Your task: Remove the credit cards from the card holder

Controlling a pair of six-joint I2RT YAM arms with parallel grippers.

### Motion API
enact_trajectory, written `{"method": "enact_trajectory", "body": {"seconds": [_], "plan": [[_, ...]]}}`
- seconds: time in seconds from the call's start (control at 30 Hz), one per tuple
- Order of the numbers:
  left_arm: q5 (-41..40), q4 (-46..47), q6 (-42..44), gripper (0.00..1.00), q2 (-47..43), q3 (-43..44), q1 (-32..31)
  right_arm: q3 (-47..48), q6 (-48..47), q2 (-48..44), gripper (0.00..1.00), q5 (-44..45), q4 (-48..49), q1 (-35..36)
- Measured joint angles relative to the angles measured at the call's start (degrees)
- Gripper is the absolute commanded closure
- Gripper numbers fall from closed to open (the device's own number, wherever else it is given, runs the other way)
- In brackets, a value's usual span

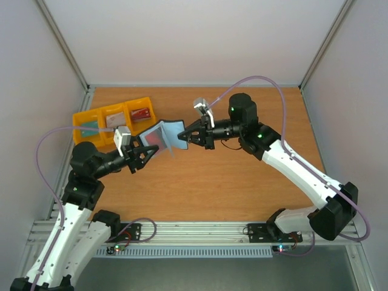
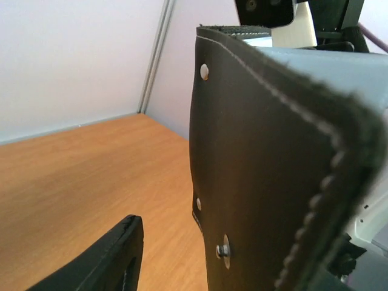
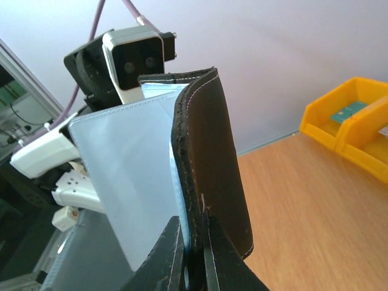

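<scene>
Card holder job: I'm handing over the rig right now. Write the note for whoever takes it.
The left gripper is still closing on the left flap of the card holder.
The right gripper is shut on the edge of the right flap.
The card holder is open between both arms over the table, beside the yellow bins.
Done: holder picked up and spread open.
Left: no card is out yet. A red card shows in an inner pocket; the others are not visible.

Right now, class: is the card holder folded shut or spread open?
Spread open: the card holder shows its blue inside and a red card from above.
</scene>
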Motion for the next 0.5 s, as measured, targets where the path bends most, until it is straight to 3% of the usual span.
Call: {"method": "enact_trajectory", "body": {"seconds": [0.13, 0.27, 0.3, 0.33, 0.43, 0.5], "plan": [[-1.49, 0.46, -2.32, 0.57, 0.37, 0.0, 0.0, -0.11, 3.85, 2.08, 0.99, -1.14, 5.38, 0.28], [-1.66, 1.25, -4.0, 0.97, 0.81, 0.0, 0.0, -0.11, 5.05, 2.97, 0.99, -1.79, 7.52, 1.18], [-1.68, 1.4, -4.33, 0.99, 0.83, -0.02, 0.0, -0.11, 5.14, 3.19, 0.97, -1.99, 7.67, 1.36], [-1.55, 1.46, -4.59, 1.0, 0.83, -0.04, -0.02, -0.09, 5.11, 3.37, 0.91, -1.97, 7.67, 1.42], [-2.19, 0.68, -4.37, 1.0, 0.76, 0.02, -0.2, 0.15, 4.0, 3.43, 0.62, -1.2, 6.23, 1.25], [-5.77, -1.55, -4.04, 1.0, 0.76, 0.33, -0.26, 0.81, 2.73, 3.21, 0.54, 1.92, 3.17, 0.76]]}}
